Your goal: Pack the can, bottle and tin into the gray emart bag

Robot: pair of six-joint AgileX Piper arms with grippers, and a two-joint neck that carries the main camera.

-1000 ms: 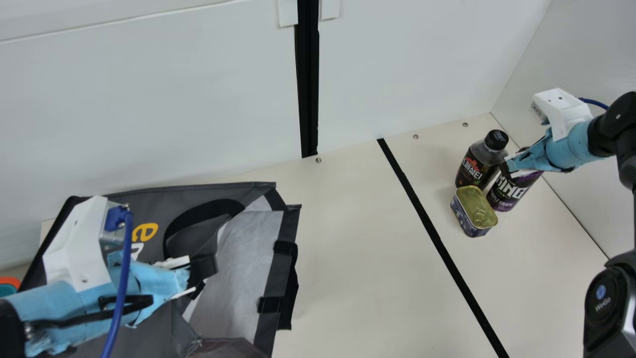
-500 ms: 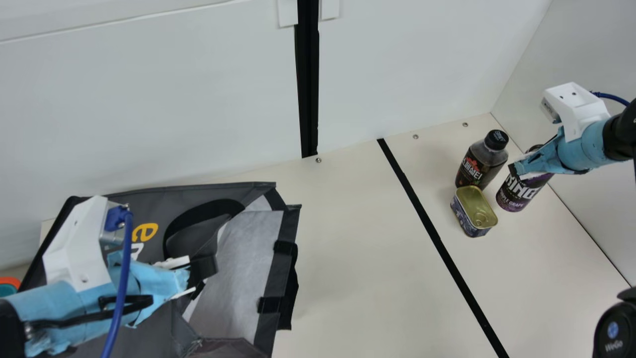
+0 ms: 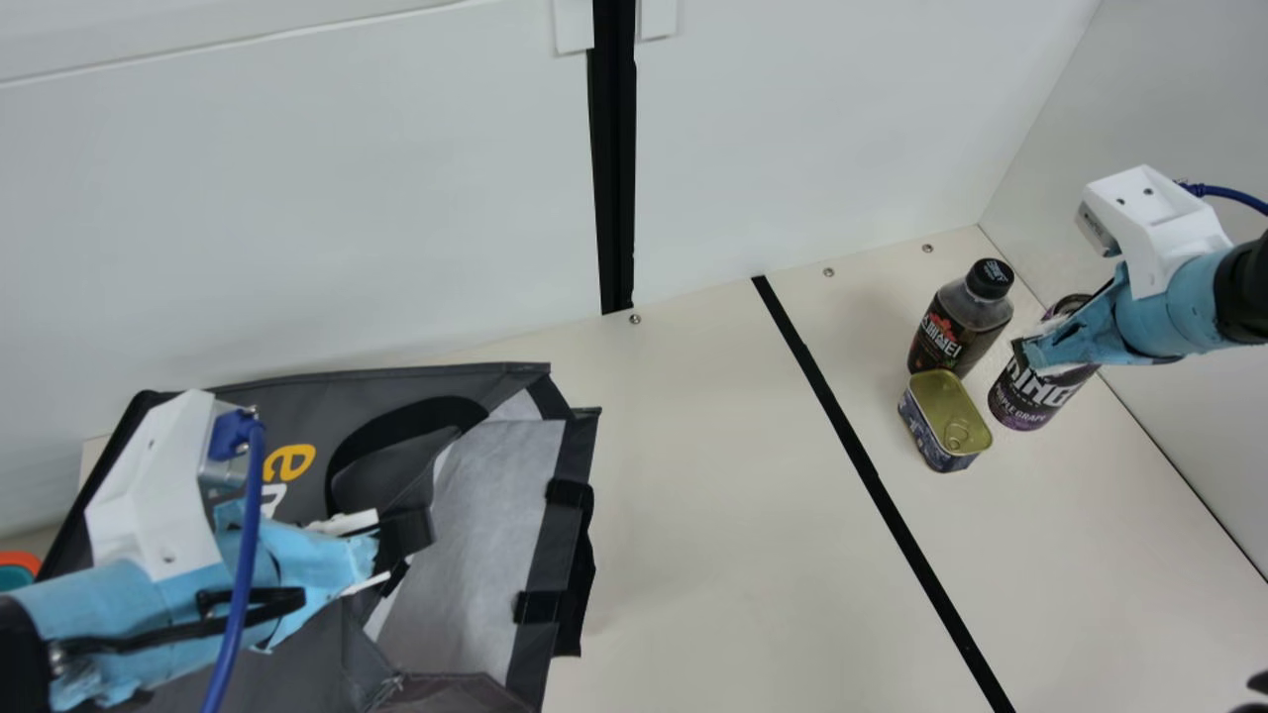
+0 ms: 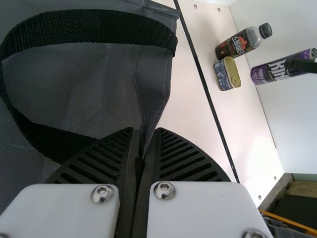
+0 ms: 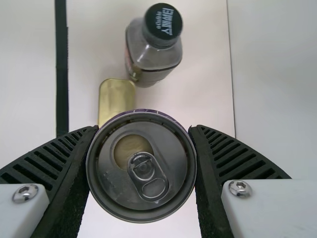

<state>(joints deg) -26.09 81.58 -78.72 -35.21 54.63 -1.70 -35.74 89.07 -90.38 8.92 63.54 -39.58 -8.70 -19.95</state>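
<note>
The gray bag (image 3: 307, 396) lies at the left of the main view, its pale lining (image 3: 475, 515) showing. My left gripper (image 3: 404, 540) is at its mouth; in the left wrist view my left gripper (image 4: 144, 133) pinches a fold of the bag (image 4: 84, 84). My right gripper (image 3: 1028, 349) is around the purple can (image 3: 1030, 396); in the right wrist view my right gripper (image 5: 143, 130) has its fingers pressed on both sides of the can (image 5: 141, 166). The dark bottle (image 3: 956, 322) stands beside the can, and the gold-lidded tin (image 3: 946, 421) sits in front of the bottle.
Black tape (image 3: 872, 475) crosses the cream table (image 3: 713, 515) between bag and items. A white back wall (image 3: 347, 228) and a right side wall (image 3: 1169, 416) bound the table. An orange-rimmed object (image 3: 18, 564) is behind the bag's left side.
The right gripper and the can shifted right, away from the bottle and tin, then slightly toward the table's front. The left arm, bag, bottle and tin stayed where they were.
</note>
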